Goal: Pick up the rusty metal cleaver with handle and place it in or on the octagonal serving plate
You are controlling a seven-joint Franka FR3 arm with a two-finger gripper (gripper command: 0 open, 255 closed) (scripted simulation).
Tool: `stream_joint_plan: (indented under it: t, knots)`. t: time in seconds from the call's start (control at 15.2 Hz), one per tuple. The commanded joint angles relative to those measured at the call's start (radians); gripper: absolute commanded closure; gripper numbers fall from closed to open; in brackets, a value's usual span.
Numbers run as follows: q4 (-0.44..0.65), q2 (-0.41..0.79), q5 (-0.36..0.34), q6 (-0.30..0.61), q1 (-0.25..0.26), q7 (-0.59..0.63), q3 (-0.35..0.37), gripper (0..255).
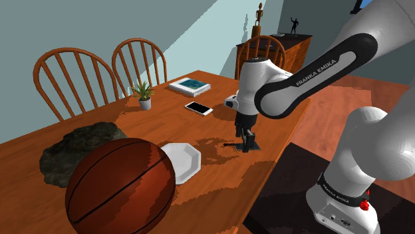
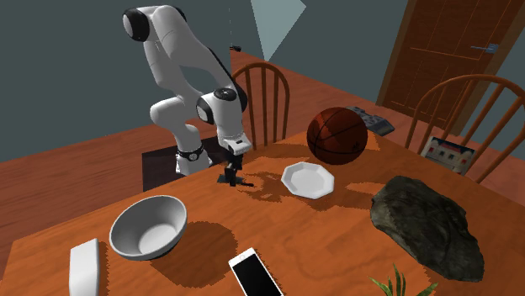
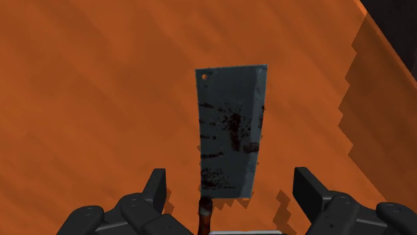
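In the shoulder view, a dark rock [image 1: 76, 151] is lying at the left of the frame on the wooden table [image 1: 159, 113]. A basketball [image 1: 120, 189] is sitting in front of it at the lower left. Just right of the ball, the white octagonal plate [image 1: 186, 159] is resting flat. Right of centre, the black gripper [image 1: 247, 143] is pointing straight down, close over the tabletop and apart from the plate. The white arm [image 1: 312, 76] is reaching in from the stand at the lower right.

In the second exterior view, a grey bowl [image 2: 150, 227] is standing at the lower left, and the gripper [image 2: 233, 177] is hanging left of centre. The plate [image 2: 307, 179] is lying at the middle, with the basketball [image 2: 336, 134] just beyond it. The rock [image 2: 429, 223] is sitting at the right.

In the wrist view, the cleaver [image 3: 230, 133] is lying flat on the table directly under the gripper [image 3: 232, 177]. Its grey, rust-stained blade is pointing away from the hand, and its handle is running back between the fingers [image 3: 157, 190]. The fingers are standing wide apart on either side of the cleaver, not touching it.
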Motion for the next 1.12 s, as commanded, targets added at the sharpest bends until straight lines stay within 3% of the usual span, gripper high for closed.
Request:
stream_joint_plan:
  t: [0.0,0.59,0.66,1.06]
  knots:
    - [-0.011,0.027,0.002,0.039,0.001,0.000,0.001,0]
    - [-0.014,0.035,0.002,0.049,0.002,-0.001,0.001,0]
    - [-0.014,0.035,0.002,0.049,0.002,-0.001,0.001,255]
    - [-0.014,0.037,-0.001,0.052,-0.003,-0.008,-0.004,255]
